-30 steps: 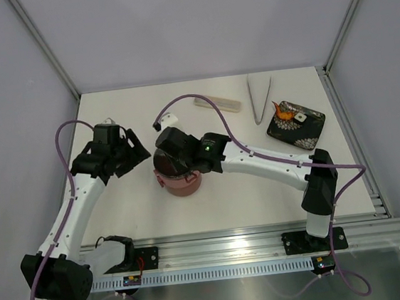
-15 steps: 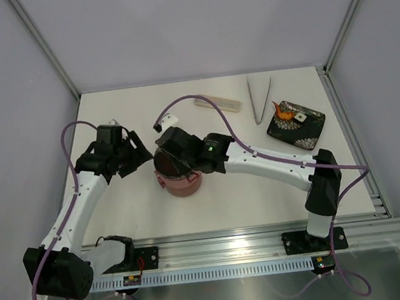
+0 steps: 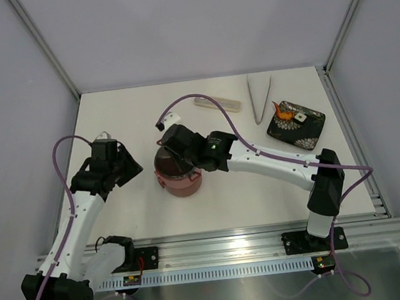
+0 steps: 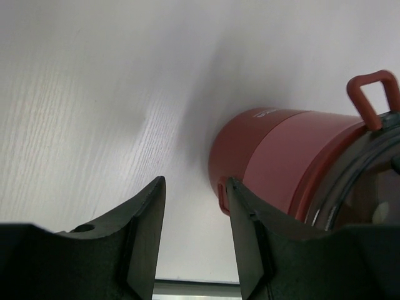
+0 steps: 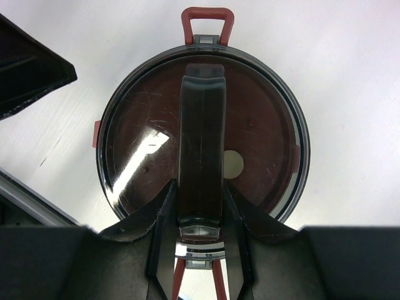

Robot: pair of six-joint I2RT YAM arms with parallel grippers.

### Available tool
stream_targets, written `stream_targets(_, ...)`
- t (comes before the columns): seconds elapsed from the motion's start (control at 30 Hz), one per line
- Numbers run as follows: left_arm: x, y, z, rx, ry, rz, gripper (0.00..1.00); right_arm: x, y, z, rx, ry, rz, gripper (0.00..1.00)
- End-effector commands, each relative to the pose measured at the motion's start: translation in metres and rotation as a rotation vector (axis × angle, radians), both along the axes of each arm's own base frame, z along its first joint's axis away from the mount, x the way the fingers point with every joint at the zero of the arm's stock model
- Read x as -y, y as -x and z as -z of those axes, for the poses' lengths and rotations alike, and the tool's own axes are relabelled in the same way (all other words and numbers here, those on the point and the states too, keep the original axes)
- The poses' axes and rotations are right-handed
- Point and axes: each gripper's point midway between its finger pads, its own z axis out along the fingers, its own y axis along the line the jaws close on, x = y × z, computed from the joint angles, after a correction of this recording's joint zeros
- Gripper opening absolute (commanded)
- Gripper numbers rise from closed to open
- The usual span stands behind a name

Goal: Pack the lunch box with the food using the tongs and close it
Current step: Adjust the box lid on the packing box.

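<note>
Right hand (image 5: pixel 199 190) clamped on lid handle (image 5: pixel 201 125) of lunch box (image 4: pixel 269 150), left hand (image 4: pixel 195 187) parted, empty beside it, contents hidden.

Top camera: fixed high on the near side of the lunch box (image 3: pixel 182 186), tilted down over the whole table (image 3: pixel 262 201); distant. Left wrist camera: low, left of the lunch box, facing its side wall at close range. Right wrist camera: directly above its lid (image 5: pixel 262 144), facing straight down, very close. All three views share the lunch box.
</note>
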Motion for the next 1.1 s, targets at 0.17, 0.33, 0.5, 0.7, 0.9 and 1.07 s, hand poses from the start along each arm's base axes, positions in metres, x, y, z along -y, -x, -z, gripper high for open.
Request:
stream_targets(0.17, -0.001, 0.002, 0.0, 0.01, -0.015, 0.032, 0.47, -0.006, 0.0, -0.029, 0.079, -0.049, -0.199, 0.29)
stream_targets(0.33, -0.001, -0.001, -0.006, 0.02, -0.025, 0.043, 0.47, -0.007, 0.002, -0.032, 0.066, -0.095, -0.354, 0.29)
stream_targets(0.5, -0.001, -0.001, -0.007, 0.021, -0.03, 0.046, 0.47, -0.004, 0.009, -0.036, 0.077, -0.106, -0.526, 0.28)
stream_targets(0.7, -0.002, -0.004, -0.01, 0.022, -0.036, 0.046, 0.47, 0.003, 0.013, -0.041, 0.054, -0.084, -0.637, 0.28)
stream_targets(0.9, -0.001, -0.005, -0.01, 0.017, -0.035, 0.051, 0.47, 0.008, 0.011, -0.039, 0.068, -0.019, -0.699, 0.24)
stream_targets(1.07, -0.004, -0.004, -0.011, 0.013, -0.052, 0.039, 0.47, 0.011, 0.003, -0.039, 0.138, 0.015, -0.774, 0.19)
